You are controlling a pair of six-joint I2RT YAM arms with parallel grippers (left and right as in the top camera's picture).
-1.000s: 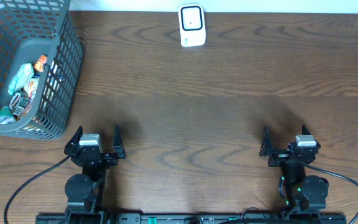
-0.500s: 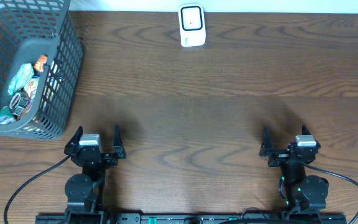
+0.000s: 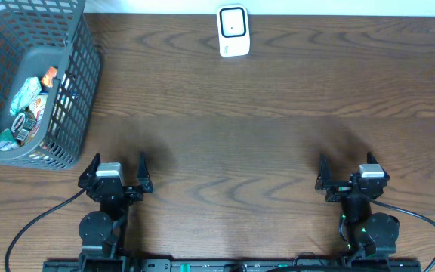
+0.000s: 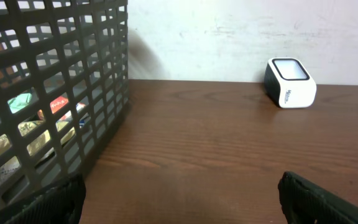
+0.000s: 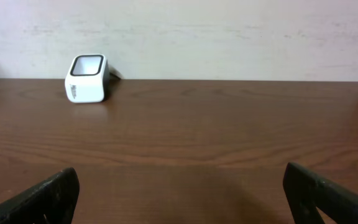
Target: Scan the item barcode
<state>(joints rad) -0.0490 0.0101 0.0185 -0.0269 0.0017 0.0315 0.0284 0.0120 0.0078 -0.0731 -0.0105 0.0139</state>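
Nearest the base, well short of the scanner (image 3: pixel 233 31) and off to its left, the left tool (image 3: pixel 118 160) has its two dark, tapering fingers spread wide apart with nothing between them. The right tool (image 3: pixel 346 162) sits equally short of the scanner but off to its right, and its fingers are spread and empty as well. In each wrist view only the blunt black fingertips (image 4: pixel 45 202) poke into the bottom corners, and the rest is cut off by the frame. The tabletop (image 3: pixel 263 113) running up toward the scanner is dark brown wood with a wavy grain and a dull sheen. Far to the scanner's left and a little nearer the arms stands a grey plastic basket (image 3: pixel 81 98) with a square-grid lattice wall, its far and left sides cropped in the overhead view. Down in it lie crinkly packets (image 3: pixel 29 106) in green, orange and pale wrappers, piled together. The lattice breaks them up, and I can't make out a barcode or read any label. The scanner itself is a small white block with rounded corners and a pale, dark-framed window on its face. It stands alone at the far edge of the tabletop, and its printed marking is too small to read. Right behind it rises a pale, scuffed wall (image 5: pixel 229 37).
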